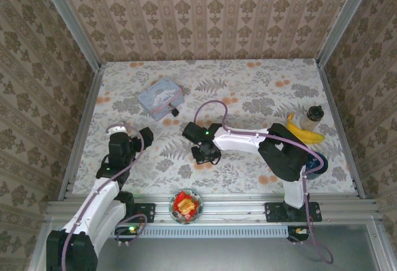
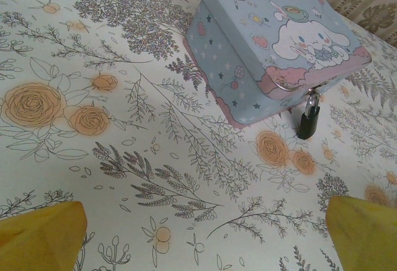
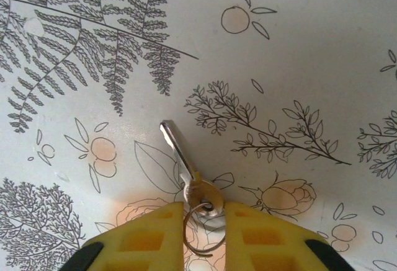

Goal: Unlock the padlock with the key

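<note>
Top external view: floral-printed surface point(image 1: 260, 85) enclosed by patterned walls. Item one, pale blue cartoon-printed tin point(image 1: 160, 96), lid shut, lying left of centre towards the far side. Item two, padlock point(image 1: 175, 112), small and dark, at the tin's near right corner. Left claw point(image 1: 144, 138) sits near the tin, on its near left side. Right claw point(image 1: 205, 153) is low over the middle of the surface, well apart from the tin. Along the right side: a banana point(image 1: 305, 133) just beside a bottle point(image 1: 312, 116). A small bowl point(image 1: 186, 206) with red and orange contents stands at the near edge between the arm bases. Left wrist view: tin point(image 2: 279, 54) at upper right, padlock point(image 2: 308, 122) hanging by its metal shackle from the tin's front clasp, body resting on the surface; left claw point(image 2: 201, 237) released, its yellow fingertips point(image 2: 40, 237) spread to the two lower corners. Right wrist view: key point(image 3: 186, 172), silver, blade pointing away from the claw, with its head and key ring point(image 3: 201, 231) in the narrow gap between the yellow fingers point(image 3: 142, 240); right claw point(image 3: 205, 212) drawn close on either side of the key's head, though I cannot tell whether it actually pinches it.
</note>
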`<state>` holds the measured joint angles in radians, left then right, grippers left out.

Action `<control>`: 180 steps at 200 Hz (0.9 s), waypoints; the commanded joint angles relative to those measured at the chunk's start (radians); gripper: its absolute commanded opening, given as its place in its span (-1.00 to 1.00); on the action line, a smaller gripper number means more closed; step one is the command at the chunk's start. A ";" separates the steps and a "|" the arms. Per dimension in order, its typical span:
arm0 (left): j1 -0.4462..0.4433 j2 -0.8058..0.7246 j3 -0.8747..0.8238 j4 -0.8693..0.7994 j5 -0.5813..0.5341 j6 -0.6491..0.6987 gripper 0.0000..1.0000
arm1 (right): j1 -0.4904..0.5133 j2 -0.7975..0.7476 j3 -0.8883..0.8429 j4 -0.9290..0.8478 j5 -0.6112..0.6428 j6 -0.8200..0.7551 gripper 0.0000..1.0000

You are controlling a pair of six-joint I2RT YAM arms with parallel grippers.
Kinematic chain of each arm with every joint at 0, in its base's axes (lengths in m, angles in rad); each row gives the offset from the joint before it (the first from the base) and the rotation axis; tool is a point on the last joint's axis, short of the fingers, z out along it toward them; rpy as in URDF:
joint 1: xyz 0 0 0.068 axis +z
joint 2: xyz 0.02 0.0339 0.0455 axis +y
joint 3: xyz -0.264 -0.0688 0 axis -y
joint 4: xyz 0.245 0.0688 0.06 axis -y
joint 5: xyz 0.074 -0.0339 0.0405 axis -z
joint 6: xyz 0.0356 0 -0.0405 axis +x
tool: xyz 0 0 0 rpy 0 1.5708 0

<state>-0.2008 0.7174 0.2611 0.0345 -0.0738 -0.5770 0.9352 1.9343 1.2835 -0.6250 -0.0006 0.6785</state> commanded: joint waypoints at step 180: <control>0.018 0.044 0.104 -0.007 0.247 0.027 1.00 | -0.010 -0.273 -0.149 0.155 -0.029 -0.183 -1.00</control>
<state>-0.1955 0.7513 0.3065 0.0326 0.0784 -0.5648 0.9318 1.7473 1.1660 -0.5217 -0.0128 0.5877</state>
